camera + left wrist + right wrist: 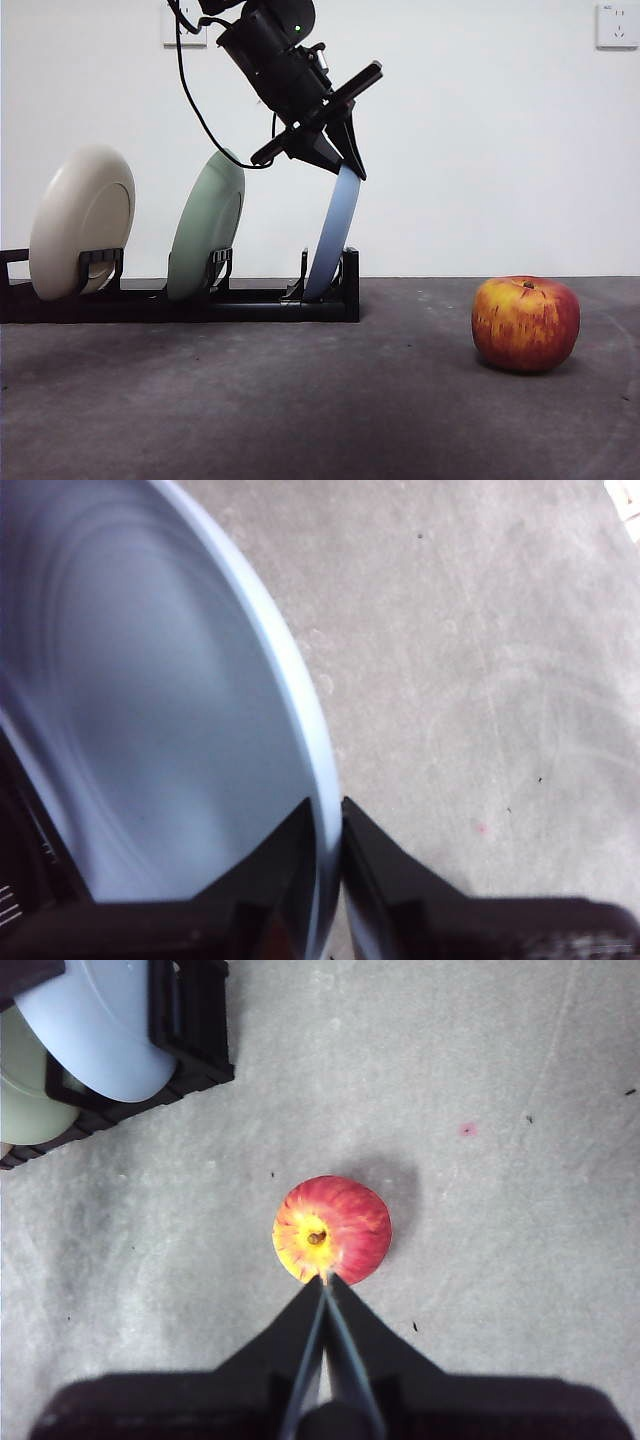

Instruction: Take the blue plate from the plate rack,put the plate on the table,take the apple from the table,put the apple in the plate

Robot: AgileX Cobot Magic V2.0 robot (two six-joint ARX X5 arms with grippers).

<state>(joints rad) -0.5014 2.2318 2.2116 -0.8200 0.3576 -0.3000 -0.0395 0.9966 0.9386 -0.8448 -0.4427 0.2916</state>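
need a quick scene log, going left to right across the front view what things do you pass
Round cream plate → pale green plate → matte light-blue plate, its top rim pinched by the left gripper, all three in the low black plate rack → round red-and-yellow apple on the dark grey table.

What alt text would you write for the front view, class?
A black claw grips the top rim of the blue plate, which stands tilted in the plate rack beside a pale green plate and a cream plate. An apple sits apart on the table.

Blue plate blurred, cut off by the left wrist view's edges
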